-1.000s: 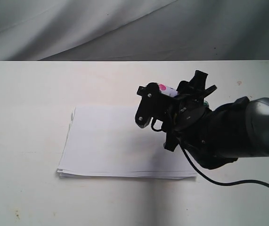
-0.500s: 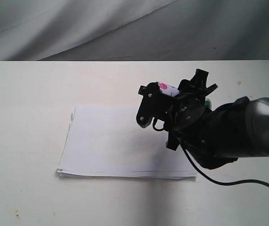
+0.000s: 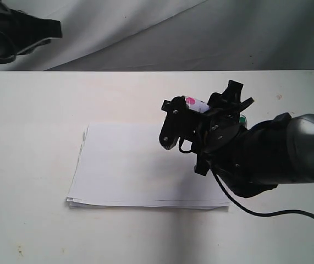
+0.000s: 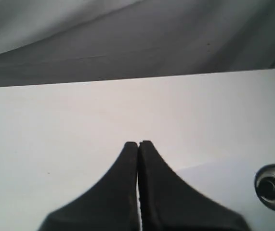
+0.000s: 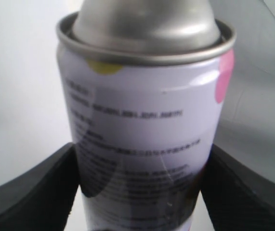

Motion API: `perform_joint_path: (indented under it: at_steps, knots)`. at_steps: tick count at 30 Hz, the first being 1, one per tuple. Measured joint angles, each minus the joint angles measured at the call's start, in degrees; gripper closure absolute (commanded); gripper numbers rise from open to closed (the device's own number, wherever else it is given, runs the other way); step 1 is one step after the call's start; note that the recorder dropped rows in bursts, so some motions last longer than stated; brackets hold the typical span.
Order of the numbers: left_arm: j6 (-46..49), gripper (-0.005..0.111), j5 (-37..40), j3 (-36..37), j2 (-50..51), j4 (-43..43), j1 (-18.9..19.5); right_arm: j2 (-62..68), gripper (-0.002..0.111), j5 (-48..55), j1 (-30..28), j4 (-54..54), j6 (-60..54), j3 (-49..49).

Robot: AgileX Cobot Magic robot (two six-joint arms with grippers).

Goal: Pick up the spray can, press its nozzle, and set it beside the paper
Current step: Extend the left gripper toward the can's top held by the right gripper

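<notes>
My right gripper (image 3: 200,111) is shut on the spray can (image 3: 194,104) and holds it in the air over the far right part of the paper (image 3: 135,165). Up close, the spray can (image 5: 137,120) is a pale printed cylinder with a silver dome and pink and yellow dots. It is clamped between the black fingers (image 5: 36,192) of the right gripper (image 5: 139,163). The nozzle is cut off by that frame's edge. My left gripper (image 4: 138,143) is shut and empty over bare table. A small silver ring with a dark centre (image 4: 273,186), possibly the can's top, shows at that view's edge.
The paper stack lies flat on the white table (image 3: 30,110), its near edge slightly uneven. My left arm (image 3: 16,30) hangs at the far left corner against the grey cloth backdrop (image 3: 200,33). A black cable (image 3: 277,213) trails from the right arm.
My left arm has come into the exterior view at the far left corner. The right gripper and the can have barely shifted.
</notes>
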Motion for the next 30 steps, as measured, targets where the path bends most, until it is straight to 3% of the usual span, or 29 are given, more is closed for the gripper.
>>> perform_joint_path:
  at_steps: [8,11,16,19,22,25,30]
  knots:
    - [28.0,0.107,7.6,-0.7,3.0,-21.8,-2.3,0.0,0.108,0.3,0.0,0.0,-0.1,0.0]
    - [44.1,0.107,11.2,-0.7,7.4,-39.1,-2.3,0.0,0.108,0.3,0.0,0.0,-0.1,0.0]
    - [67.4,0.107,12.5,-0.7,17.4,-58.2,-2.3,0.0,0.108,0.3,0.0,0.0,-0.1,0.0]
    - [83.5,0.107,21.9,-0.7,22.4,-69.4,-1.2,0.0,0.108,0.3,0.0,0.0,-0.1,0.0]
    - [92.4,0.107,30.8,-0.7,25.6,-76.4,1.8,0.0,0.108,0.3,0.0,0.0,-0.1,0.0]
    - [97.8,0.107,41.5,-1.1,30.7,-79.0,7.9,0.0,0.108,0.3,0.0,0.0,-0.5,0.0]
    - [99.5,0.107,46.0,-2.5,35.5,-79.2,9.2,0.0,0.108,0.3,0.0,0.0,-0.8,0.0]
